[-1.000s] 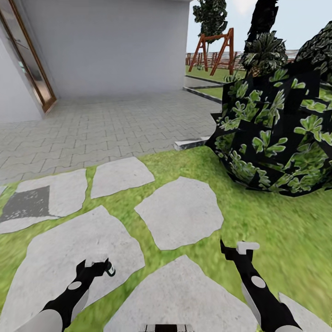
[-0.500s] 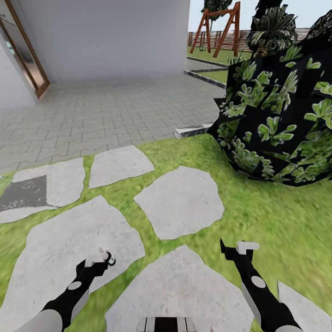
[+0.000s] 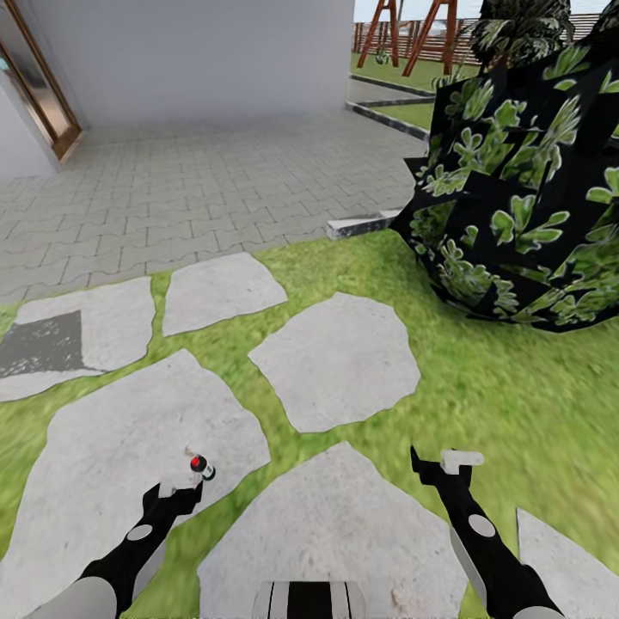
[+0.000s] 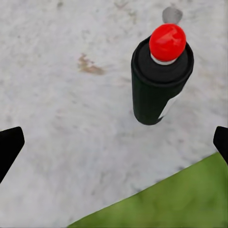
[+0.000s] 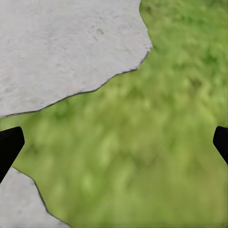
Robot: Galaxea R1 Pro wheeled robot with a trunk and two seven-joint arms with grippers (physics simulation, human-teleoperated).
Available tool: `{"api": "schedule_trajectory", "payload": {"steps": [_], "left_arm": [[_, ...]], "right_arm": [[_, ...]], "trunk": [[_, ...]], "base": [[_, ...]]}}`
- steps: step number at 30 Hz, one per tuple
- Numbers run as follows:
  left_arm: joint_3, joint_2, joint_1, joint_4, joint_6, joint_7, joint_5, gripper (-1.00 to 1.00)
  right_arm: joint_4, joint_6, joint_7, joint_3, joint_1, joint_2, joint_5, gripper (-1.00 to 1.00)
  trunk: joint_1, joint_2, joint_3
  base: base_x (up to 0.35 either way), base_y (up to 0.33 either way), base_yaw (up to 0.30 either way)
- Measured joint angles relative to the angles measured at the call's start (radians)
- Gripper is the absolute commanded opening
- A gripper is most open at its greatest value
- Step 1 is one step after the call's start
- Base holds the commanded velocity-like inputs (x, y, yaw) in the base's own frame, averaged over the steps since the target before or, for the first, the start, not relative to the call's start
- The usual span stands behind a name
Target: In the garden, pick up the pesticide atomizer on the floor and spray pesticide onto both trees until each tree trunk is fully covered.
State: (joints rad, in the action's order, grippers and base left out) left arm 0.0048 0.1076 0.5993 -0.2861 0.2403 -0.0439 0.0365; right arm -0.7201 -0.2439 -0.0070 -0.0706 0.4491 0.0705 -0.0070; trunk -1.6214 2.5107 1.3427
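Stone slab (image 3: 129,438) in grass: pesticide atomizer (image 4: 160,76) stands upright, likely light, rigid, smooth; grasp mid-body. Left gripper (image 4: 114,147) and right gripper (image 5: 114,142) spread wide, empty.

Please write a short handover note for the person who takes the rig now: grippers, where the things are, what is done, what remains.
Left gripper: open, empty, just short of the black spray can with red cap, which stands upright on a grey stepping stone.
Right gripper: open, empty, over the green grass.
Done: can reached, not grasped.
Left: grasp it, find both trees, spray their trunks.
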Motion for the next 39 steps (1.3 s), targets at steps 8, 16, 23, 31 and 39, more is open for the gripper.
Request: {"api": "schedule_trajectory", "payload": {"steps": [8,16,23,31,39], "left_arm": [[-0.001,0.0,0.0,0.0,0.003,0.0,0.0,1.0],[0.0,0.0,0.0,-0.001,0.006,0.0,0.0,1.0],[0.0,0.0,0.0,-0.001,0.006,0.0,0.0,1.0],[0.0,0.0,0.0,-0.002,0.008,0.001,0.001,1.0],[-0.001,0.0,0.0,-0.002,0.008,0.002,0.001,1.0]], "right_arm": [[0.0,0.0,0.0,0.0,0.0,0.0,0.0,1.0],[0.0,0.001,0.0,0.0,0.0,0.0,0.0,1.0],[0.0,0.001,0.0,0.0,0.0,0.0,0.0,1.0],[-0.001,0.0,0.0,0.0,0.0,0.0,0.0,1.0],[-0.001,0.0,0.0,0.0,0.0,0.0,0.0,1.0]], "trunk": [[0.001,0.0,0.005],[0.0,0.0,0.005],[0.0,0.0,0.005],[0.0,0.0,0.005],[-0.001,0.0,0.013]], "base": [[0.159,-0.029,0.0],[0.06,-0.021,0.0],[0.111,-0.094,0.0],[0.018,-0.017,0.0],[0.001,-0.001,0.0]]}}
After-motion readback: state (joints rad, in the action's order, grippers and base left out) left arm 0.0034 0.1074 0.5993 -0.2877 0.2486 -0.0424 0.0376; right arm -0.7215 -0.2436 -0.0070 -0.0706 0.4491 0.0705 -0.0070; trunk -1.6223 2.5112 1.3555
